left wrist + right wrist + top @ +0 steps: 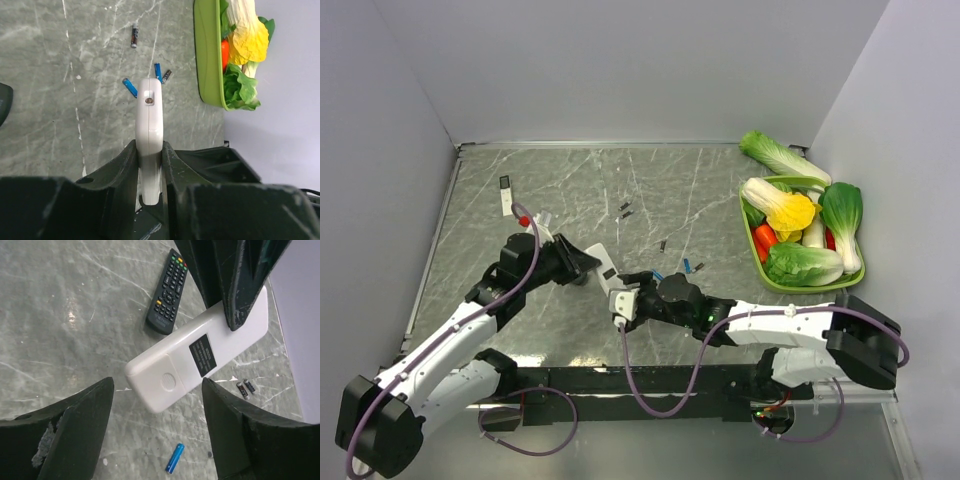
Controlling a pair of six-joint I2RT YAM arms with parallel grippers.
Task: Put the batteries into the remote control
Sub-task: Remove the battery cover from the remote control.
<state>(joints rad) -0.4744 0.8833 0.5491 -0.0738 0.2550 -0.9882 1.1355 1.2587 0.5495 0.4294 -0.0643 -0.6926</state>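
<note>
The left gripper (149, 146) is clamped on the white remote (150, 117), holding it over the near half of the worktop (50, 100), left of centre. The right gripper (157, 388) is wide open, with its fingers (80, 425) flanking the remote's free end. The batteries (130, 87) lie loose on the worktop between its centre and the tray (205, 60) at the right edge. A black remote (167, 292) lies near the white remote.

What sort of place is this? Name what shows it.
Probably a robot test cell: plain walls boxing in a marbled tabletop, the left arm and right arm bolted at its near edge, fake-looking vegetables in a green tray.
</note>
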